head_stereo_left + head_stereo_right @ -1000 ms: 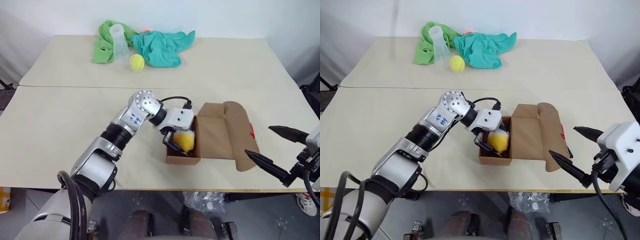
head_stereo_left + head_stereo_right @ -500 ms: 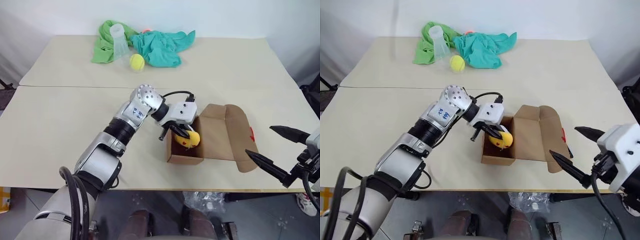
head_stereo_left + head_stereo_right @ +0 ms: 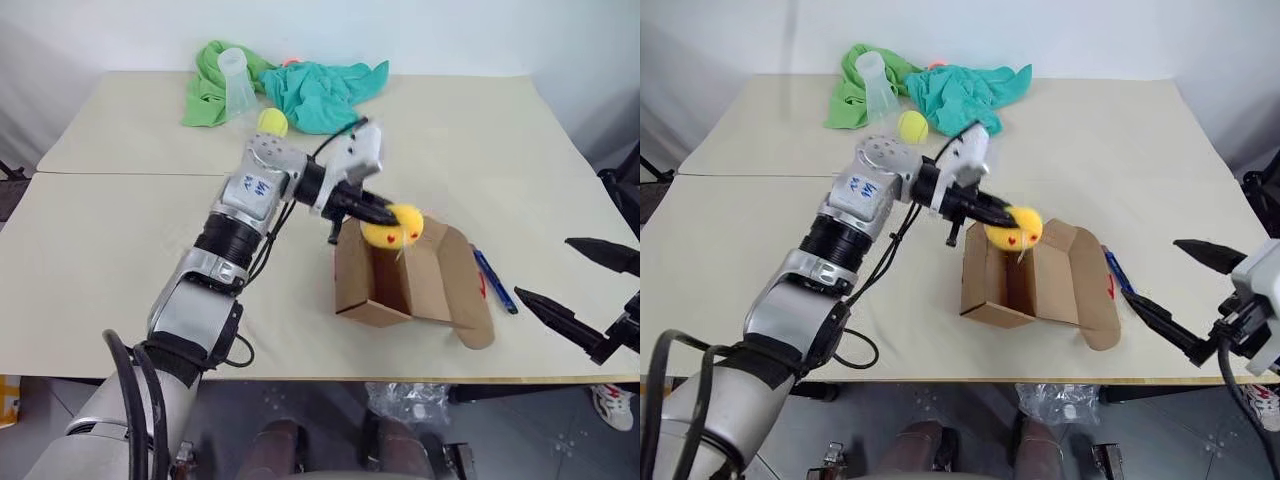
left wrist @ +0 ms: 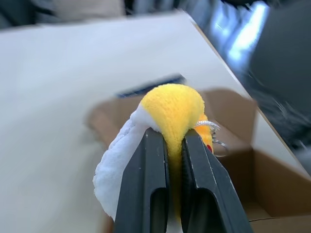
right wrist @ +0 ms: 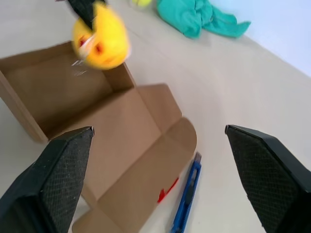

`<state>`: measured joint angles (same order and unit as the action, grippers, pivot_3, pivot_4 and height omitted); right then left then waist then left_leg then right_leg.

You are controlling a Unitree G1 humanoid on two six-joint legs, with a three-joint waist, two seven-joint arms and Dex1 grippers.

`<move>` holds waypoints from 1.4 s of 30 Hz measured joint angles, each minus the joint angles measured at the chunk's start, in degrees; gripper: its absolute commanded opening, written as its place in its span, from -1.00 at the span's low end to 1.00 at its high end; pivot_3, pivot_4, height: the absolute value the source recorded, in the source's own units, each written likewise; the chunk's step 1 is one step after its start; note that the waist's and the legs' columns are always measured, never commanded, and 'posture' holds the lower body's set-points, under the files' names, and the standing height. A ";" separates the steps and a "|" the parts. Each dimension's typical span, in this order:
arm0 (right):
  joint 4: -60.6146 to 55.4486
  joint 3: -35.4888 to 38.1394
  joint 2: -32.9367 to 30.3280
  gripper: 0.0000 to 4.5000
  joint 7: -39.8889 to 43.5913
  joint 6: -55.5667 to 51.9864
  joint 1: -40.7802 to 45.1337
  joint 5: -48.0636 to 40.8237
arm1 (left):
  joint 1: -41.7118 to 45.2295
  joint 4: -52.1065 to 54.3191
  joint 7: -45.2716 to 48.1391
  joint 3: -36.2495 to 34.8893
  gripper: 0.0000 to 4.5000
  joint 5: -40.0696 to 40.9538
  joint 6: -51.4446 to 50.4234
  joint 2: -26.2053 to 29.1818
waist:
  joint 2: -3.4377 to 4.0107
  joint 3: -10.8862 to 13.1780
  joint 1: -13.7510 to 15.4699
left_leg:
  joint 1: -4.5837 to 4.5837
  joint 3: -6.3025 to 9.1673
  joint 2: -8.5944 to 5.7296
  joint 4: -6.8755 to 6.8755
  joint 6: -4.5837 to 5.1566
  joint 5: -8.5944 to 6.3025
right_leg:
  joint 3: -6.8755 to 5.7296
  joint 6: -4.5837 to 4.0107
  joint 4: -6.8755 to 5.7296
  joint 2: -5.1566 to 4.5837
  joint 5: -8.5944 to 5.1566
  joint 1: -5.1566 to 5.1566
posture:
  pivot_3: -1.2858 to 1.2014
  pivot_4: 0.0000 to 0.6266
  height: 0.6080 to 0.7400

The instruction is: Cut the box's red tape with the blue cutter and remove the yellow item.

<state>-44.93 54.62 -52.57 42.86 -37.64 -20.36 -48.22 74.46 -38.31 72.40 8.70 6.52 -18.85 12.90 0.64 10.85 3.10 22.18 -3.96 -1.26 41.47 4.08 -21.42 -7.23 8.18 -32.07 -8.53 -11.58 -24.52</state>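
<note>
1. The left gripper [image 3: 385, 215] is clamped tight on the yellow item [image 3: 396, 228], holding it in the air just above the far rim of the box [image 3: 375, 285].
2. The box stands open near the table's [image 3: 120, 250] near edge, flaps spread to the right; a red tape [image 5: 166, 190] scrap shows on the right flap.
3. The blue cutter [image 3: 494, 281] lies flat just right of that flap, apart from it.
4. The right gripper [image 3: 580, 295] hangs over the table's right side, fingers spread wide and empty.
5. Bare tabletop lies left of the box and beyond it, up to the green cloth [image 3: 205, 85], teal cloth [image 3: 320, 92], cup [image 3: 236, 80] and ball [image 3: 271, 121] at the far side.
</note>
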 measured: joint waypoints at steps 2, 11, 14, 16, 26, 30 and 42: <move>0.80 0.00 -0.58 1.00 0.79 0.04 0.70 0.09 | 0.93 1.24 -2.63 -2.09 -1.00 0.50 -1.95 1.41 | 0.00 0.00 -0.07 | -0.01 -0.01 0.00 -0.01 0.00 0.00 | 0.00 0.00 0.00 0.00 0.00 0.00 | 0.03 -0.52 1.00; 12.28 -7.23 -4.13 1.00 8.54 2.88 13.71 -1.40 | -1.98 4.75 -25.65 -8.71 -1.00 -3.89 -11.82 15.17 | 0.02 -0.01 -1.27 | -0.22 -0.13 -0.03 -0.07 -0.08 0.04 | 0.15 0.04 -0.09 0.01 0.02 0.09 | 0.03 -0.52 1.00; 17.37 -12.62 -4.99 1.00 11.41 5.02 18.87 -0.67 | -10.19 7.03 -30.22 -7.63 -1.00 -6.93 -21.05 19.79 | -0.03 0.01 -1.74 | -0.34 -0.25 -0.02 -0.12 -0.07 0.04 | 0.27 0.06 -0.12 0.04 0.03 0.11 | 0.03 -0.52 1.00; 21.19 -16.59 -4.99 1.00 12.65 5.86 23.61 -0.11 | -15.90 10.39 -31.97 -7.54 -1.00 -7.61 -26.38 21.45 | -0.10 0.06 -1.83 | -0.33 -0.29 0.01 -0.11 -0.09 0.05 | 0.29 0.06 -0.14 0.04 0.03 0.05 | 0.03 -0.52 1.00; 36.98 -34.96 -5.27 1.00 20.96 11.02 45.63 5.74 | -31.40 38.97 -31.96 -10.11 -0.03 -4.03 -47.68 32.93 | -0.13 0.08 -1.78 | -0.33 -0.22 0.03 -0.10 -0.23 0.05 | 0.26 0.01 -0.18 0.03 0.00 0.05 | 0.03 -0.52 1.00; 41.05 -38.25 -4.72 1.00 23.33 12.83 49.49 8.06 | -32.64 44.99 -30.67 -12.00 0.55 -0.17 -52.09 35.69 | -0.13 0.08 -1.71 | -0.32 -0.18 0.05 -0.10 -0.30 0.07 | 0.23 -0.01 -0.20 0.03 -0.01 0.06 | 0.03 -0.52 1.00; 45.45 -39.73 -4.09 1.00 26.41 15.05 51.19 12.34 | -33.69 47.20 -28.79 -16.86 0.99 5.51 -38.81 36.68 | -0.11 0.08 -1.62 | -0.60 -0.27 0.08 -0.23 -0.43 0.08 | 0.31 -0.16 -0.34 0.05 -0.10 0.14 | 0.03 -0.52 1.00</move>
<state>0.52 14.89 -56.66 69.27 -22.59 30.84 -35.88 40.77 8.89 43.61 -8.16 12.03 -57.66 49.58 0.54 10.93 1.48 21.58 -4.24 -1.18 41.24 3.65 -21.34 -6.92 8.02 -32.41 -8.48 -11.68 -24.38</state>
